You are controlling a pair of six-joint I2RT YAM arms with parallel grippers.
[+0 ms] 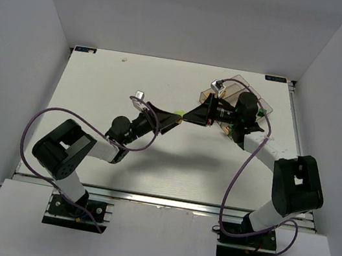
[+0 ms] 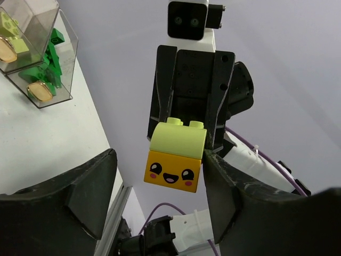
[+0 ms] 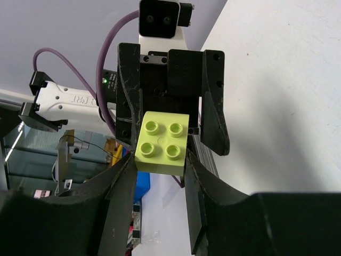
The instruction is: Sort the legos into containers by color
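Both grippers meet in mid-air over the table's middle. A pale lime lego (image 3: 161, 143) sits pinched between my right gripper's (image 3: 159, 166) fingers, studs toward its camera. An orange-yellow lego with a smiling face (image 2: 173, 170) is stuck to the lime lego (image 2: 178, 138) and points at my left gripper (image 2: 160, 168). The left jaws flank it: the right finger (image 2: 224, 186) touches its edge, the left finger (image 2: 90, 186) stands apart. The containers (image 2: 59, 69) hold dark green legos (image 2: 51, 56) and lime ones. From above, the pair (image 1: 179, 112) shows between the fingertips.
The containers (image 1: 257, 93) sit at the far right of the table (image 1: 98, 89), partly under the right arm. Purple cables loop beside both arms. White walls enclose the table on three sides.
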